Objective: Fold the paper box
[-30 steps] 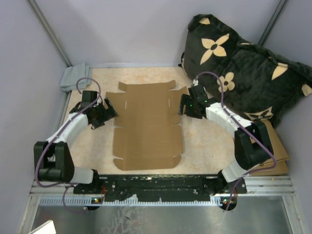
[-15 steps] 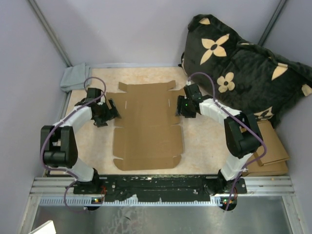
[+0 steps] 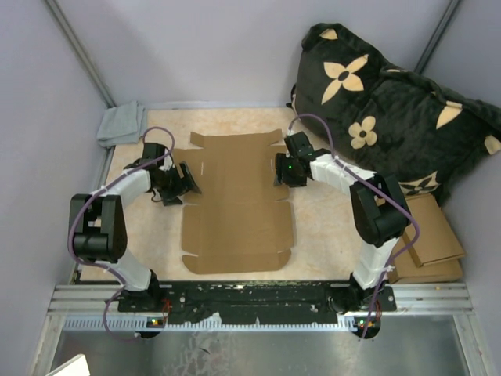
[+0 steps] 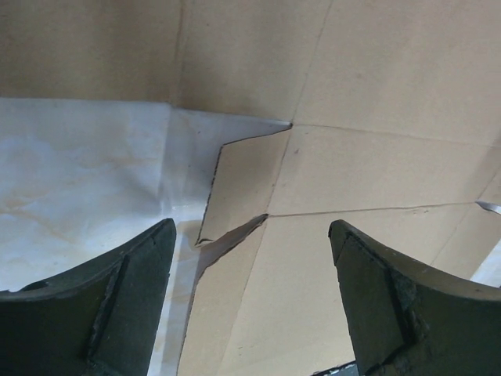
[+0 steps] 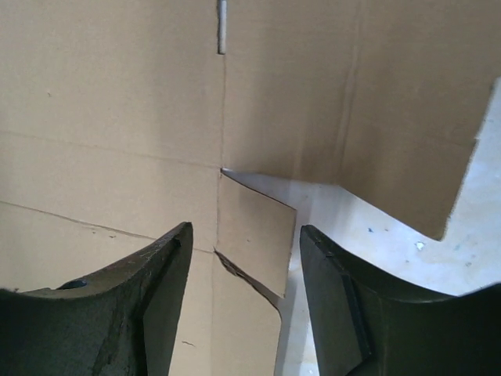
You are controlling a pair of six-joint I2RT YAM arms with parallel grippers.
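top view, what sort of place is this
Probably a robot test booth: plain grey walls around a table, two arms bolted to a metal rail, a flat paper box between them.

arm links [image 3: 129, 185]: white rounded shells, black joint blocks.
cables [image 3: 311, 116]: purple, looping out behind the left pincer [image 3: 188, 178] and the right pincer [image 3: 278, 168].
fingers [image 4: 117, 305]: dark, matt, broad, curved, with a recessed panel.
light [image 3: 289, 166]: small green, just behind the right pincer.
base rail [image 3: 258, 294]: black, far behind both pincers.
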